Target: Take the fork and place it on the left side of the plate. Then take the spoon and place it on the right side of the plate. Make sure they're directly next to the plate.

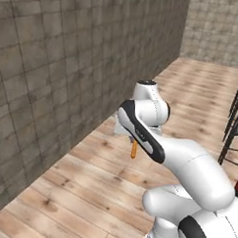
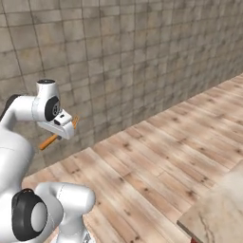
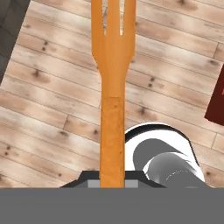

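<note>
My gripper is shut on the handle of the slim orange fork, whose tines point away from the hand over the wooden floor. In the right base view the gripper hangs in the air close to the stone wall, with the fork sticking out slantwise on both sides of it. From the left base side, the fork's lower end pokes out below the forearm, which covers the hand. The plate and the spoon are out of view.
A grey stone wall runs along the wooden floor. A counter corner sits at the lower right. Dark chair legs stand at the right edge. The dark red side of the counter stands on the floor.
</note>
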Robot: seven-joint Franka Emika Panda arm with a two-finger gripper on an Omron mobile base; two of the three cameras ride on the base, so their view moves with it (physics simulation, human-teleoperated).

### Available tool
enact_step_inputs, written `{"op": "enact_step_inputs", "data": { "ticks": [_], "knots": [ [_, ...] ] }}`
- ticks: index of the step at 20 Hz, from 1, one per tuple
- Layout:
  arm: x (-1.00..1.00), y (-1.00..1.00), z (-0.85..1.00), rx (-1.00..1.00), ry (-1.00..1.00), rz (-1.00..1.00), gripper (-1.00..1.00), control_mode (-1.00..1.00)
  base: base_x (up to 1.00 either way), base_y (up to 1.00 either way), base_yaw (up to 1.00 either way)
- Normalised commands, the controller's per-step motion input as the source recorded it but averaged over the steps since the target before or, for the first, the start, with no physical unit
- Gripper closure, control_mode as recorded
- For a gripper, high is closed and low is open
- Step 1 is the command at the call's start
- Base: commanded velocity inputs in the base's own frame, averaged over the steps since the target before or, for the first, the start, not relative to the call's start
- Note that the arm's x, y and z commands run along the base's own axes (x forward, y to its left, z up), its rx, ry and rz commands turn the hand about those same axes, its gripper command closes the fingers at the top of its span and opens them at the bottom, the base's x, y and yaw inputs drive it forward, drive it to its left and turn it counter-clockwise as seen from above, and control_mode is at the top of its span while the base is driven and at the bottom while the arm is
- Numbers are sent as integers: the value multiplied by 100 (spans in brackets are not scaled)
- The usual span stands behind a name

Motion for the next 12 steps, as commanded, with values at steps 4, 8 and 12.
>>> {"op": "enact_step_inputs", "data": {
  "ticks": [4, 8, 12],
  "knots": [
    [0, 0, 0, 0, 0, 0, 100, 100, 100, 42, -58],
    [0, 0, 0, 0, 0, 0, 100, 100, 100, 45, -63],
    [0, 0, 0, 0, 0, 0, 100, 100, 96, 47, -66]
  ]
}}
